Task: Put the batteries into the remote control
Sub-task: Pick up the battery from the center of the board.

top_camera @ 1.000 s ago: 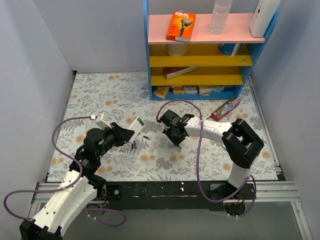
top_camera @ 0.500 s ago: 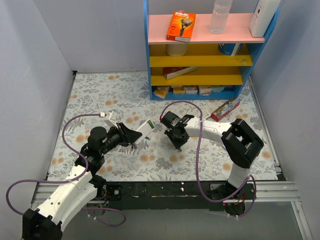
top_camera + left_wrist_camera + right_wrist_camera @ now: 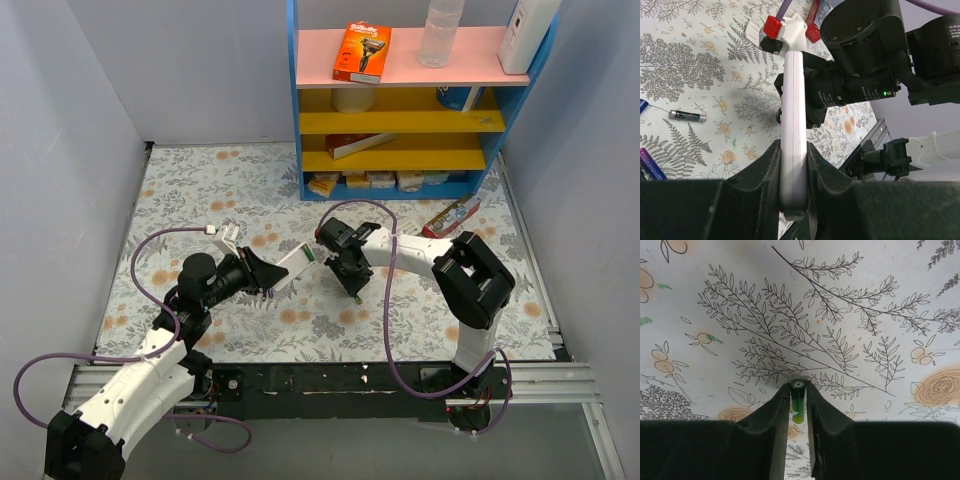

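Pinches the remote control (image 3: pixel 792 100) with the left gripper (image 3: pixel 793 155), both fingers closed tight on its broad front and back near one end. Holds it up off the flowery mat (image 3: pixel 200 180), white and edge-on in the left wrist view. Points its far end toward the black right arm (image 3: pixel 860 50), near it but apart when seen from above.

Pinches a small green battery (image 3: pixel 798 407) with the right gripper (image 3: pixel 798 390), fingers closed snug on both sides of it. Shows the battery's green tip just past the fingertips, aimed down at the mat. Cannot tell if the tip touches the mat.

Finds loose batteries lying flat on the mat below the left gripper: a dark one (image 3: pixel 687 116) and a purple one (image 3: pixel 651 162), a little apart.

Farther back, finds a blue shelf (image 3: pixel 293 100) against the wall, with an orange box (image 3: pixel 362 52) and a clear bottle (image 3: pixel 440 35) on its pink top. Finds a red and white box (image 3: pixel 450 218) lying on the mat by the shelf's right foot.
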`<move>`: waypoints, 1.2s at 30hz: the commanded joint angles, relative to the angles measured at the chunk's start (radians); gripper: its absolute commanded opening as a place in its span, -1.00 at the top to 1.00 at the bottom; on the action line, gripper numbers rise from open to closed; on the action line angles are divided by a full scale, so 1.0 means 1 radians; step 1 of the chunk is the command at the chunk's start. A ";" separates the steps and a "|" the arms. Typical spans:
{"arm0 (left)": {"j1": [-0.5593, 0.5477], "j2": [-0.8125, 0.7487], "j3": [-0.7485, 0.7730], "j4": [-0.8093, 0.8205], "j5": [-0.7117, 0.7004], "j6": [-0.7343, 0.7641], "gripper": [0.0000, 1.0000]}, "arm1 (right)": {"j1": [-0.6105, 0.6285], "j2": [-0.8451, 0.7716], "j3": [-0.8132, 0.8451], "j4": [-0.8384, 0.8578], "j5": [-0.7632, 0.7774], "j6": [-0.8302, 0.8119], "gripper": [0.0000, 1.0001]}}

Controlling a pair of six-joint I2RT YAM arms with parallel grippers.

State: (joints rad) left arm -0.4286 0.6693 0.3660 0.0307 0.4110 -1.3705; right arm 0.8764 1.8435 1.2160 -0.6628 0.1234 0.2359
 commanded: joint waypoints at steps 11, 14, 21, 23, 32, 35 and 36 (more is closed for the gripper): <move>0.002 0.030 -0.070 0.237 0.084 -0.094 1.00 | -0.004 -0.144 0.033 -0.021 0.071 0.014 0.97; 0.004 0.078 -0.093 0.351 0.112 -0.130 1.00 | -0.004 -0.231 0.056 -0.026 0.110 0.013 0.97; 0.002 0.236 -0.105 0.610 0.201 -0.202 1.00 | -0.004 -0.440 0.077 0.101 0.107 -0.049 0.97; 0.002 0.275 -0.091 0.684 0.222 -0.220 1.00 | -0.004 -0.513 0.042 0.169 0.059 -0.076 0.97; -0.019 0.458 -0.016 0.859 0.288 -0.268 1.00 | -0.004 -0.656 -0.056 0.463 -0.011 -0.084 0.97; -0.027 0.483 -0.006 0.899 0.299 -0.292 1.00 | -0.004 -0.670 -0.093 0.521 -0.028 -0.066 0.97; -0.032 0.489 0.001 0.905 0.299 -0.295 1.00 | -0.004 -0.672 -0.107 0.537 -0.034 -0.054 0.97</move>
State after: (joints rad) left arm -0.4465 1.1488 0.3191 0.8188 0.6735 -1.6363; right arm 0.8764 1.1927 1.1500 -0.2790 0.1272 0.1684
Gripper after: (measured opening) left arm 0.193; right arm 0.054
